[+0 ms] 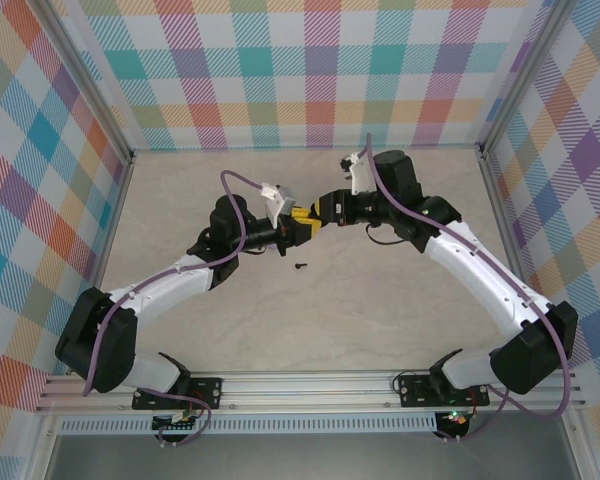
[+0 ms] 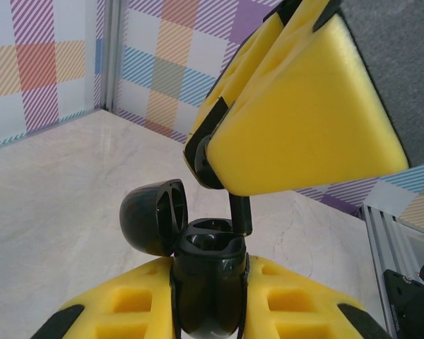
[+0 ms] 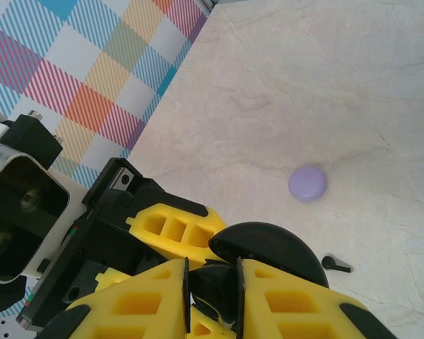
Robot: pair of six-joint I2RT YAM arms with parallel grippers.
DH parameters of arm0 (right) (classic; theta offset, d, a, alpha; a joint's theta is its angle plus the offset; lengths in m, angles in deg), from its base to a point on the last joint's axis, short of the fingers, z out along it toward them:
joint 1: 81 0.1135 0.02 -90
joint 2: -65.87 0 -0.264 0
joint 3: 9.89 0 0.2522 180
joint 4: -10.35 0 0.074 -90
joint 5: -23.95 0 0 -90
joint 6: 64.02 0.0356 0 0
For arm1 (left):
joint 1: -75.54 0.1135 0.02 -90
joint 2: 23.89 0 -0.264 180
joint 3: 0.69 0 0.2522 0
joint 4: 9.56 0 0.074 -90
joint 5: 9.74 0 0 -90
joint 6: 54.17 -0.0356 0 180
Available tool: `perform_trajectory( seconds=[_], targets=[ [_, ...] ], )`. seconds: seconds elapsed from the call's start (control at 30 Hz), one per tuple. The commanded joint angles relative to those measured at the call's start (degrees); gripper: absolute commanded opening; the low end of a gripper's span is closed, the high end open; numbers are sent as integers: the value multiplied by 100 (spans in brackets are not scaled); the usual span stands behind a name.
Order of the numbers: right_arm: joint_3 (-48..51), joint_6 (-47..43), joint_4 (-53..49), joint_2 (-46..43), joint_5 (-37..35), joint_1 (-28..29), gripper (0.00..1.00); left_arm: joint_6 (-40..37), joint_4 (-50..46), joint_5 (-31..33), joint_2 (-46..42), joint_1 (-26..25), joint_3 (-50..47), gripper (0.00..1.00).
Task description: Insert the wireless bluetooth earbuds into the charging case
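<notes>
We see both arms meeting over the middle of the table (image 1: 180, 190). Left gripper (image 1: 293, 229) is clamped on the black charging case (image 2: 209, 272), one yellow finger pressed on each side, case upright. Its lid (image 2: 152, 215) is flipped open and hangs off to the left, so both wells are exposed.

Right gripper (image 1: 318, 211) comes in from the opposite side, fingers pressed nearly together, pinching a black earbud (image 2: 240, 212). In the left wrist view the right gripper (image 2: 210, 164) sits just above the case. The stem hangs straight down from its tips, and the lower end is at the rim of the right well. We cannot tell how deep it sits. In the right wrist view the right gripper (image 3: 212, 286) has dark plastic between its fingers, with the open lid (image 3: 268, 247) just beyond them.

A second black earbud (image 1: 301, 266) lies loose on the table just in front of the two grippers. It also shows in the right wrist view (image 3: 336, 265), near the lid. A lavender round case (image 3: 307, 183) sits closed on the table, past that loose earbud and apart from it.
</notes>
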Motion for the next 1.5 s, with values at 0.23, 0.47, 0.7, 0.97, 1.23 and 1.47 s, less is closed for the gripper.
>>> perform_trajectory(
  seconds=[0.23, 0.47, 0.7, 0.97, 1.23, 1.47],
  targets=[
    [-2, 11, 200, 45, -177, 100, 22, 147, 76, 28, -180, -62, 218, 6],
    [-11, -39, 156, 71, -250, 150, 22, 210, 102, 63, -195, -58, 221, 6],
    [-2, -63, 99, 106, -293, 193, 22, 272, 137, 146, -209, -62, 219, 6],
    [-9, -136, 11, 62, -461, 193, 22, 272, 153, 208, -229, -62, 195, 6],
    [-20, -90, 54, 115, -430, 227, 22, 322, 174, -31, -210, -62, 238, 6],
    [-33, -51, 73, 120, -499, 240, 22, 347, 106, -134, -177, -61, 295, 6]
  ],
)
